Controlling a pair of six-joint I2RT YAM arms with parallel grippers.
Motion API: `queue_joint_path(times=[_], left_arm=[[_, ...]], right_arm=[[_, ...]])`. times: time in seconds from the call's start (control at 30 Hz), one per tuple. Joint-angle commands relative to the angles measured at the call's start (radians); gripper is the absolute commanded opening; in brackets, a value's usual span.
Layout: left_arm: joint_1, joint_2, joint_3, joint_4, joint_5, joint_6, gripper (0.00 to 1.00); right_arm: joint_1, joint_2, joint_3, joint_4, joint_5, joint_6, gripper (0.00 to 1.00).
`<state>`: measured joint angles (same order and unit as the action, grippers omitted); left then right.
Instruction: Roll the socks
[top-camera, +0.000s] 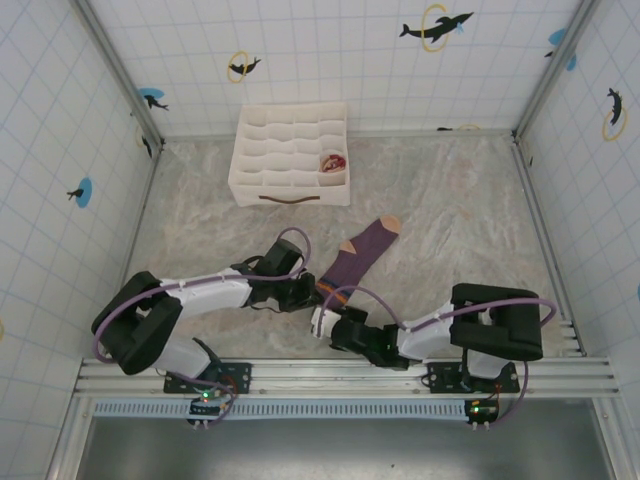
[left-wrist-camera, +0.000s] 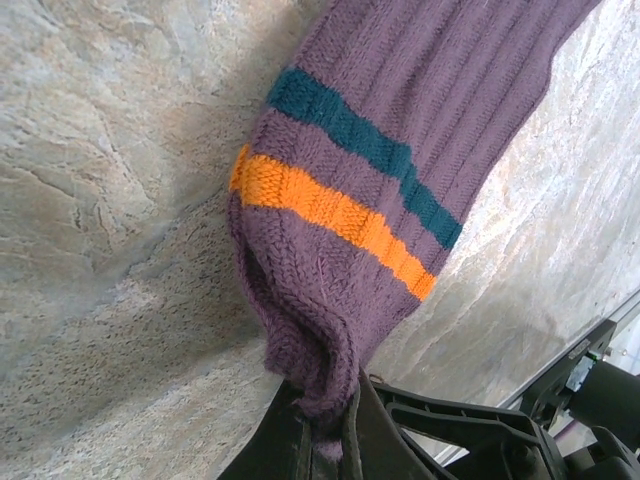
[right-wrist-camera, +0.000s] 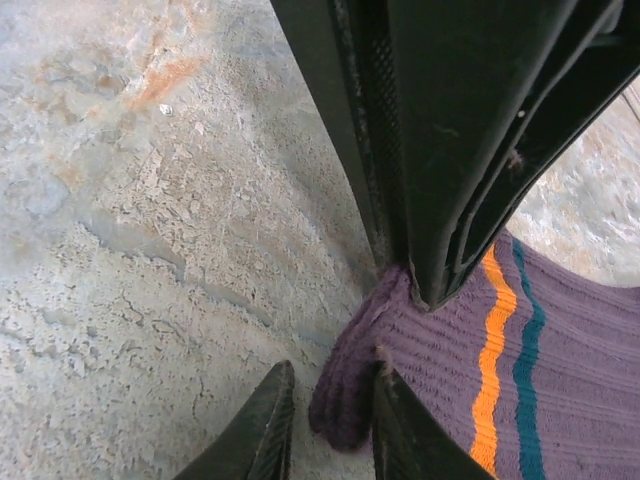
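Note:
The purple sock (top-camera: 360, 258) lies flat on the table, tan toe toward the far right and its orange and teal striped cuff (left-wrist-camera: 340, 200) toward me. My left gripper (left-wrist-camera: 325, 425) is shut on the cuff's edge, which bunches between its jaws. My left gripper (top-camera: 316, 293) and right gripper (top-camera: 322, 320) meet at the cuff end. My right gripper (right-wrist-camera: 330, 385) straddles a corner of the cuff (right-wrist-camera: 345, 400). The fabric touches its right finger, a gap shows at its left finger, and its jaws stand open. A beige and red rolled bundle (top-camera: 332, 162) sits in the organiser box.
The white gridded organiser box (top-camera: 280, 160) stands at the back, left of centre. Tiled walls close in the marbled table on three sides, and a metal rail (top-camera: 340, 372) runs along the near edge. My left gripper's black body (right-wrist-camera: 450, 140) looms just beyond my right fingers.

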<state>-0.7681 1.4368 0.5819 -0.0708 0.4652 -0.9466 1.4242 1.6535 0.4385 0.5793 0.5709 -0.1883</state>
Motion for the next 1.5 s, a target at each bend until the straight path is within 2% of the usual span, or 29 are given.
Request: queue_joint_path(times=[0.0,0.03,0.07,0.13,0.3,0.4,0.57,0.63,0.7,0.73,0.8,0.87,0.93,1.13,1.47], left_arm=[[-0.007,-0.012,-0.013,-0.027,0.026,0.0,0.03],[-0.007,-0.011,-0.014,-0.028,0.03,0.002,0.03],[-0.007,-0.009,-0.013,-0.029,0.034,0.002,0.03],[-0.007,-0.004,-0.007,-0.034,0.039,0.006,0.03],[-0.007,0.002,0.019,-0.059,0.041,0.014,0.03],[-0.007,0.005,0.027,-0.072,0.041,0.018,0.03],[-0.007,0.001,0.033,-0.072,0.046,0.021,0.03],[-0.007,-0.004,0.034,-0.073,0.039,0.028,0.07],[-0.007,-0.008,0.034,-0.078,0.021,0.031,0.15],[-0.007,-0.014,0.032,-0.077,0.007,0.034,0.26],[-0.007,-0.043,0.026,-0.076,-0.028,0.035,0.54],[-0.005,-0.079,0.024,-0.079,-0.069,0.032,0.74],[0.001,-0.108,0.026,-0.095,-0.114,0.034,0.8],[0.004,-0.165,-0.018,-0.043,-0.193,0.033,0.8],[-0.002,-0.167,-0.109,0.122,-0.187,0.028,0.62]], right_arm=[[-0.015,0.023,0.012,0.014,-0.007,0.029,0.25],[-0.018,0.022,0.008,0.02,0.002,0.032,0.27],[-0.018,0.022,0.005,0.027,0.011,0.032,0.33],[-0.015,0.019,0.004,0.028,0.028,0.025,0.51],[-0.015,0.017,-0.003,0.033,0.052,0.018,0.53],[-0.017,0.023,-0.004,0.033,0.062,0.017,0.45],[-0.026,0.025,-0.007,0.033,0.07,0.034,0.2],[-0.039,0.021,-0.006,0.02,0.047,0.057,0.08],[-0.057,0.009,-0.006,0.004,0.0,0.09,0.0],[-0.07,0.0,-0.007,-0.007,-0.04,0.111,0.0],[-0.108,-0.018,-0.009,-0.032,-0.136,0.164,0.0],[-0.148,-0.032,-0.012,-0.049,-0.248,0.217,0.0],[-0.195,-0.047,-0.02,-0.052,-0.35,0.288,0.0],[-0.359,-0.071,-0.05,-0.006,-0.642,0.499,0.0],[-0.585,0.015,-0.065,0.134,-0.992,0.855,0.0]])
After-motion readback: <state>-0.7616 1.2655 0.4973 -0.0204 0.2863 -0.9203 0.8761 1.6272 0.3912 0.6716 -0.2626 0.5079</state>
